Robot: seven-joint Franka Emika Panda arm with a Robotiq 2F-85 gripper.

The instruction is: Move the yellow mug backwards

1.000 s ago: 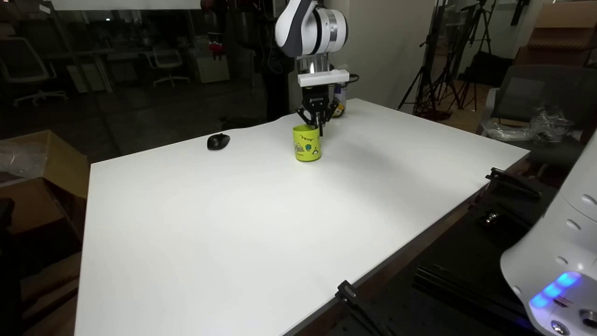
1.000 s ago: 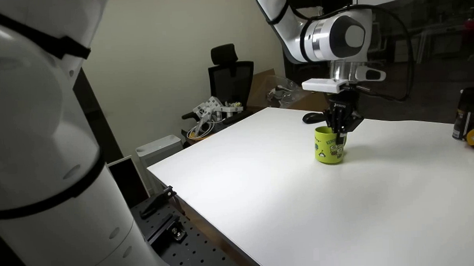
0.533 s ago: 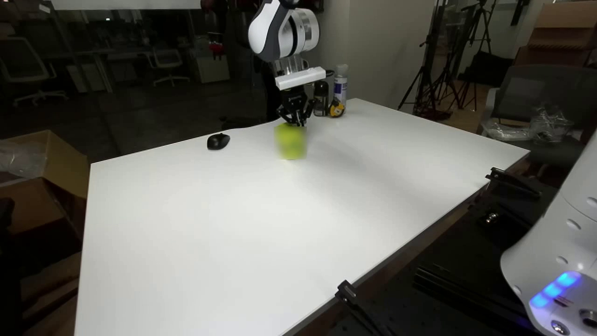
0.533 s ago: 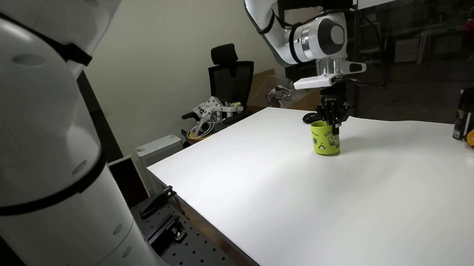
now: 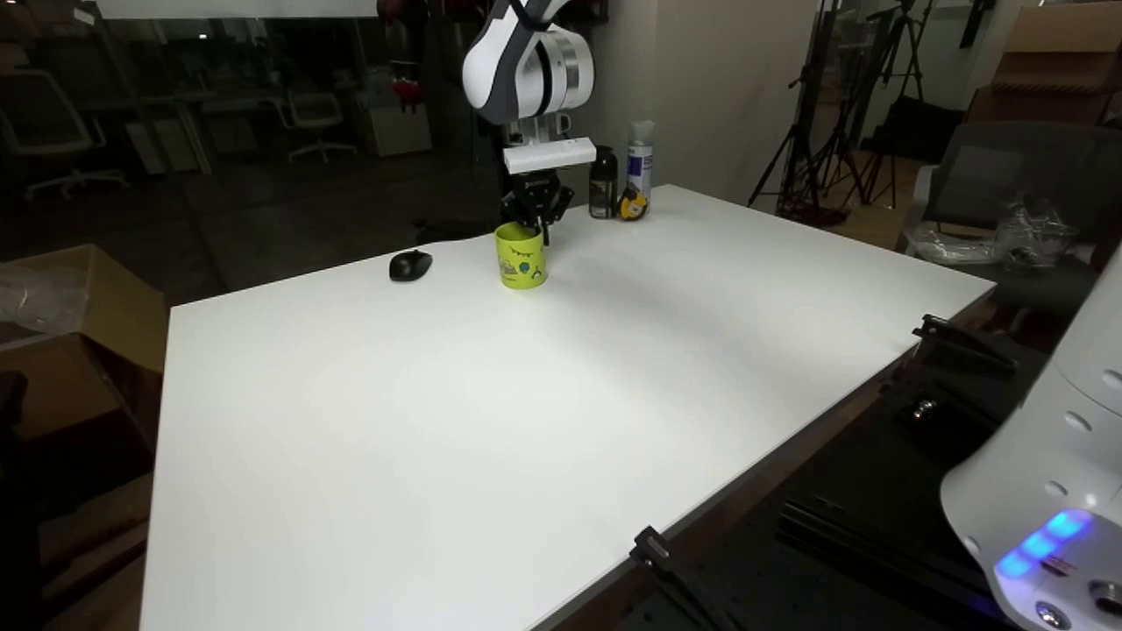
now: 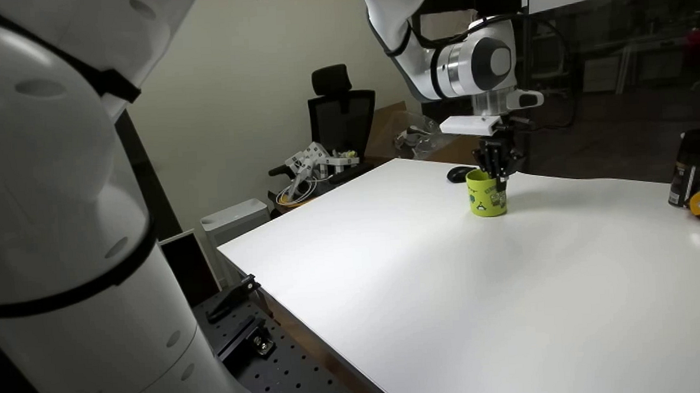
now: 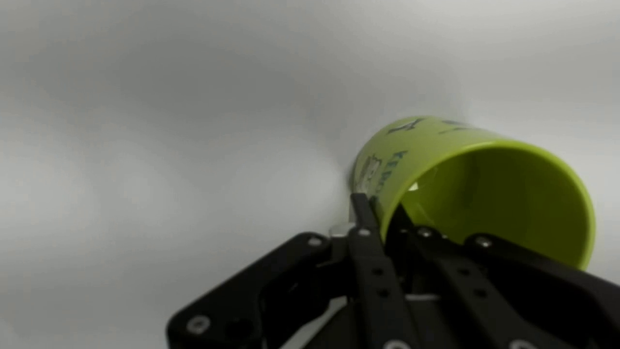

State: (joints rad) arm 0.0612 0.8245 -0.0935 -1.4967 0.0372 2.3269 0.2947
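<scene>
Plainly, we have gripper (image 7: 381, 213) clamped on mug (image 5: 521, 263) by rim, one finger (image 7: 366, 218) outside, other inside; mug upright, mouse (image 5: 410, 265) apart.

arm (image 6: 462, 67): extended | gripper (image 7: 380, 208): pointing down | 2 fingers (image 7: 375, 261): close together, narrow gap between
</scene>
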